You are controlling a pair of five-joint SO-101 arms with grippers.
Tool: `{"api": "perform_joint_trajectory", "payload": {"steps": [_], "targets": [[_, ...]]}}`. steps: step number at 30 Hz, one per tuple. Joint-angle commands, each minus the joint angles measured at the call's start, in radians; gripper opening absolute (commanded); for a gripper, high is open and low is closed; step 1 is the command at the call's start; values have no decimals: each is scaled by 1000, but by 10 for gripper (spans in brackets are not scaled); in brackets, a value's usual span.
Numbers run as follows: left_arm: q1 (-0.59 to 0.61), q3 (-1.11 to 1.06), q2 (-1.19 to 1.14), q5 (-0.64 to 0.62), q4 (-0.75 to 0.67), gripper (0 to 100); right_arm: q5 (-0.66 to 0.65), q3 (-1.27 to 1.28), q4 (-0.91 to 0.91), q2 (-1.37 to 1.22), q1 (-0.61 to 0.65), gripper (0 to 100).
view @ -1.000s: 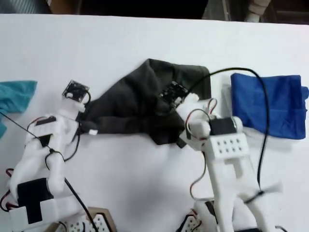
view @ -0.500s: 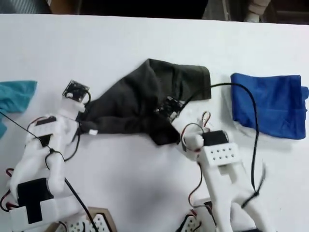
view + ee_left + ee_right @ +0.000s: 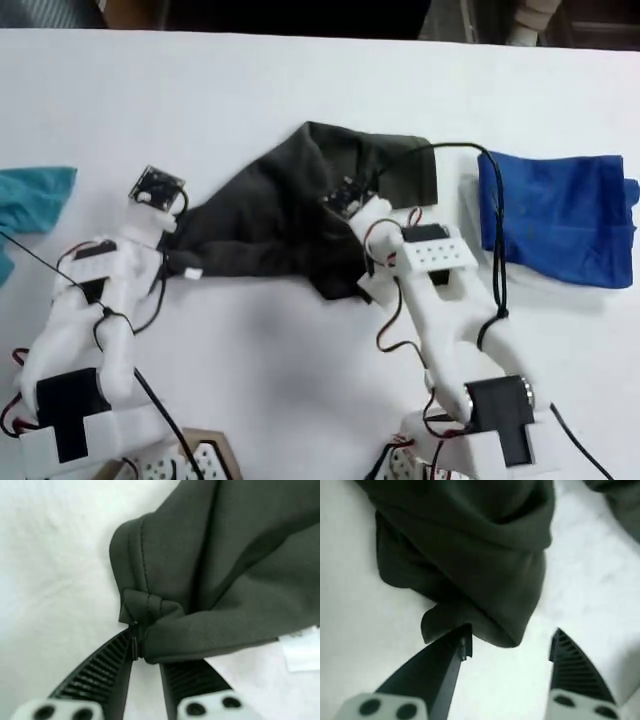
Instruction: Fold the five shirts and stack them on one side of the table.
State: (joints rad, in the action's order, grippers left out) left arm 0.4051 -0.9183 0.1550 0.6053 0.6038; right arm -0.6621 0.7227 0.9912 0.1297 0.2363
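With the left gripper (image 3: 145, 647) clamped on the dark shirt (image 3: 280, 215) and the right gripper (image 3: 512, 640) spread open (holding nothing), a shallow bite risked catching one layer only.

The right arm (image 3: 440, 315) pulled back toward the lower frame, then pushed up again. Its wrist block now sits higher, just beside the dark shirt's (image 3: 290, 210) lower corner. Its black cable (image 3: 497, 255) has swung left, off the blue shirt (image 3: 560, 215) and onto that shirt's left edge.
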Motion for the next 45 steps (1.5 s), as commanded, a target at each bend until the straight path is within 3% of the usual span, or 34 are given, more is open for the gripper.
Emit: {"api": "perform_joint_trajectory", "payload": {"steps": [1, 12, 21, 33, 45], "targets": [[-2, 1, 43, -11, -17, 25, 3, -80, 140, -2, 21, 294], [-2, 1, 43, -9, -17, 25, -71, -40, 354, 292, 101, 294], [-2, 1, 43, -9, -17, 25, -64, 180, 122, 232, 145, 294], [-2, 1, 43, -9, -17, 25, -66, 187, -117, 65, 104, 294], [-2, 1, 43, -9, -17, 25, -74, -43, -7, 22, -13, 294]]}}
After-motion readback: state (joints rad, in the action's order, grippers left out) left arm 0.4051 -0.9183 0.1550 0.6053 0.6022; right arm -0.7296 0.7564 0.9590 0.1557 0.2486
